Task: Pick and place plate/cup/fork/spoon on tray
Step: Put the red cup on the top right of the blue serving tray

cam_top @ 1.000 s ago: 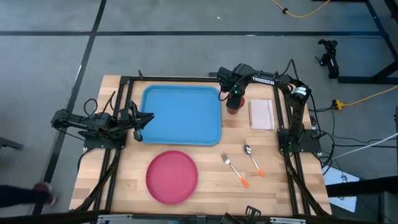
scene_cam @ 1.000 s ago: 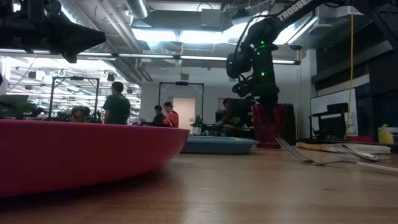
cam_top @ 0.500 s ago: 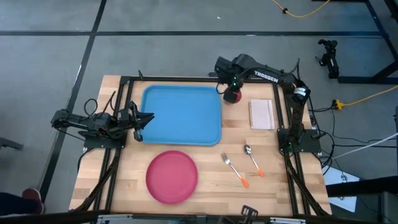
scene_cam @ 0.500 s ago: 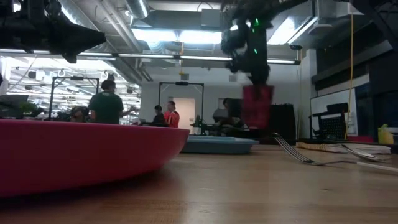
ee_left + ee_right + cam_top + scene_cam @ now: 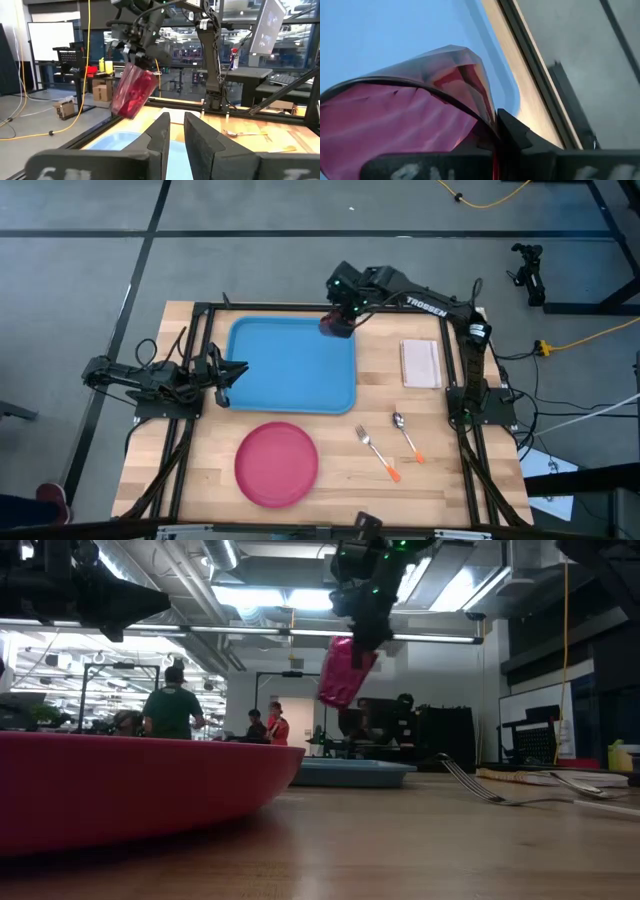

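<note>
Change since earlier frame: cup is lifted off the table beside the white pad and carried over the tray's far right corner.
Right gripper: jaws are closed on the cup rim; cup is held tilted in the air.
Left gripper: parked at the tray's left edge, fingers nearly together, nothing held.
Tray: nothing is resting on it.
Plate: on the table, near the tray's front edge.
Fork, spoon: side by side, right of the plate.

A small white rectangular pad lies on the wooden bench; people stand in the room behind.
</note>
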